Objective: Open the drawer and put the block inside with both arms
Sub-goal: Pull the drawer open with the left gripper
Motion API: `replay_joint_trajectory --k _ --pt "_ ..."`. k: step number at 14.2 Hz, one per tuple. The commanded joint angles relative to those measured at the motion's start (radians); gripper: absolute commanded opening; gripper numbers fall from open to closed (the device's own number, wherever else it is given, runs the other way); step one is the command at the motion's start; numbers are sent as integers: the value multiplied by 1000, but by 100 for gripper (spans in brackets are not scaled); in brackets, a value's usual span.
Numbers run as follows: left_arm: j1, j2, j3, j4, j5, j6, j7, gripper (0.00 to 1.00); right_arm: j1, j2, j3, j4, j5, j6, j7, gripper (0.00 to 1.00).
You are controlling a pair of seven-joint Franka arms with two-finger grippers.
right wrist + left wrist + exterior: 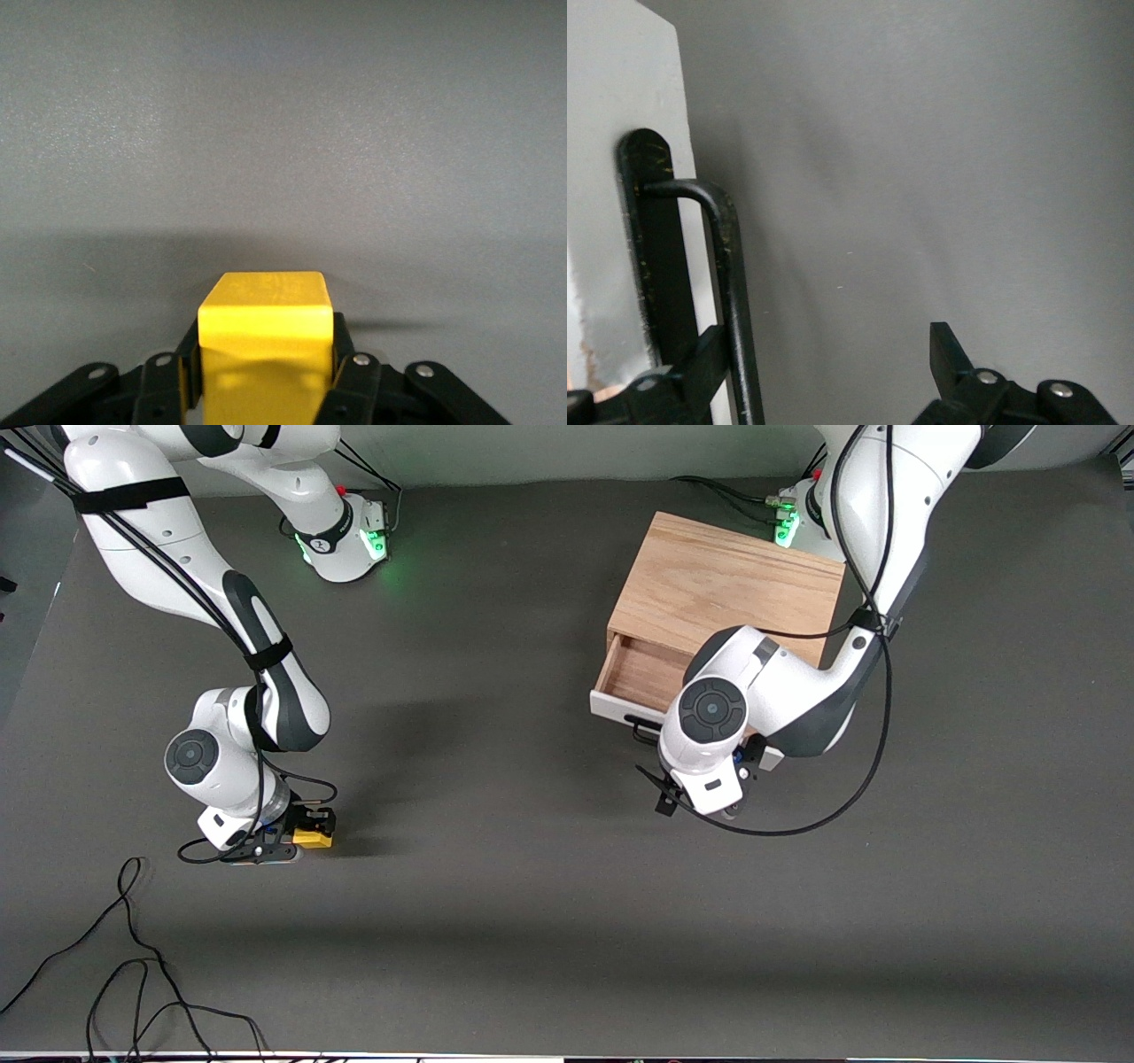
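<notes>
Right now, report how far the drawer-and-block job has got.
Done: the drawer is pulled partly open, its wood interior showing. In hand: the left tool is open astride the drawer's black bar handle; the right tool is shut on the yellow block, low over the table. Left: carrying the block into the drawer.

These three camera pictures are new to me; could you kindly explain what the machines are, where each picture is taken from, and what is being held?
Two large white jointed robot arms work at a dark grey table. The wide picture looks down from a high camera facing them; the other two come from cameras on each arm's wrist.

On the table stands a light oak box cabinet; its shallow drawer, white-fronted, is partly pulled out. The left gripper is open, one finger against the drawer's black bar handle.

Toward the right arm's end, the right gripper is shut on a small bright yellow cube, low at the table.
</notes>
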Motion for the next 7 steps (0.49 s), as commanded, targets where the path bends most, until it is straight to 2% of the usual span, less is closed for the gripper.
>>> replay_joint_trajectory --k 1,4,7 --pt "-11 42 -1 78 33 56 -23 100 -3 0 1 6 7 0 -21 26" --pt "-11 42 -1 79 53 95 -23 100 2 -16 1 15 7 -37 -21 23" --pt "-11 40 -1 93 57 121 -20 100 2 -63 1 67 7 -174 -21 20"
